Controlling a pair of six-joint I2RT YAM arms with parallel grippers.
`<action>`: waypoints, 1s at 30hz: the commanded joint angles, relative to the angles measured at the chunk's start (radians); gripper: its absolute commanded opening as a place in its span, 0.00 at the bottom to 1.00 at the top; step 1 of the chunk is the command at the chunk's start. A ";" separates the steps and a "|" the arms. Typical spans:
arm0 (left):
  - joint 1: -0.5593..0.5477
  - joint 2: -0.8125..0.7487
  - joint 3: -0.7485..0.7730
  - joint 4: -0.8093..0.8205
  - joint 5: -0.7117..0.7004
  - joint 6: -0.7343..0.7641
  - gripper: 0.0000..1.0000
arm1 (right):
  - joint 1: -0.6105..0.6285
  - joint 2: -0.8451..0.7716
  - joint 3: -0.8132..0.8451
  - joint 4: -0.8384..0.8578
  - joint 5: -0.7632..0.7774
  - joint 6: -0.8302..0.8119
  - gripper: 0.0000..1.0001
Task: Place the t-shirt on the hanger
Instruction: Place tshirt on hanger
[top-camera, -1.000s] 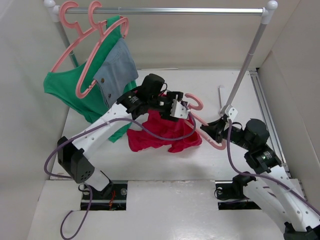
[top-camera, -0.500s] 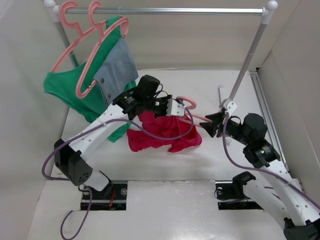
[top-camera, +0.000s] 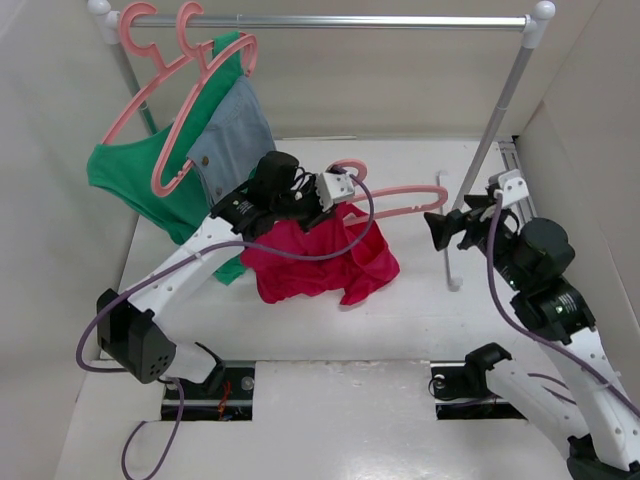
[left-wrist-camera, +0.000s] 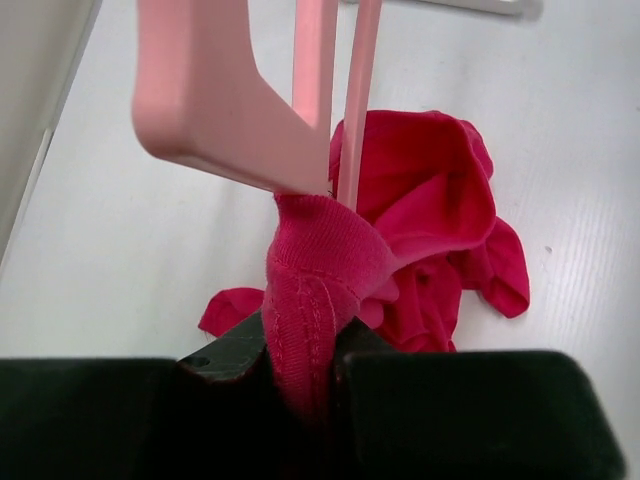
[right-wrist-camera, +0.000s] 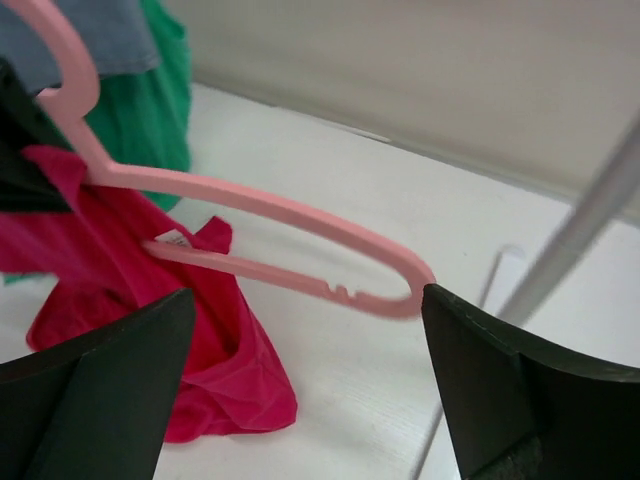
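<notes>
White table (top-camera: 420, 320) boxed in by pale walls, seen from above, with a clothes rack across the far side at 12 o'clock.

Near the middle of the table is the red t-shirt (top-camera: 320, 265). It is crumpled, with its upper edge gathered and lifted and the rest slumped on the surface toward 6 o'clock. The right wrist view shows a small white label (right-wrist-camera: 172, 238) at the neck.

The pink hanger (top-camera: 395, 192) is raised over the shirt and lies roughly level. Its curled hook is at about 12 o'clock of the shirt, and its long arms reach out toward 3 o'clock.

The left gripper (top-camera: 338, 190) sits at the shirt's upper edge. Its fingers are closed tight on a thick stitched fold of the red cloth. The hanger's thin bars meet that fold just above the fingers. Whether the fingers also clamp the hanger cannot be told.

The right gripper (top-camera: 436, 228) is at 3 o'clock of the shirt, its fingers spread wide. The hanger's rounded far end lies just beyond their tips. Whether it touches either finger cannot be told.

The rack's metal rail (top-camera: 330, 20) runs across the top of the overhead view. Its slanted post (top-camera: 500, 110) comes down just beside the right gripper. At 10 o'clock a green garment (top-camera: 135, 180) and a grey-blue denim piece (top-camera: 235, 130) hang from the rail on two more pink spare hangers (top-camera: 122, 30).
</notes>
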 joint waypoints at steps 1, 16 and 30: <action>0.006 -0.047 -0.012 0.117 -0.097 -0.152 0.00 | 0.003 -0.019 0.030 -0.128 0.195 0.137 0.96; 0.006 -0.076 -0.054 0.145 -0.100 -0.269 0.00 | 0.122 0.448 -0.126 0.215 0.037 0.310 0.86; 0.017 -0.103 -0.072 0.183 -0.065 -0.326 0.00 | 0.087 0.581 -0.233 0.335 0.046 0.415 0.01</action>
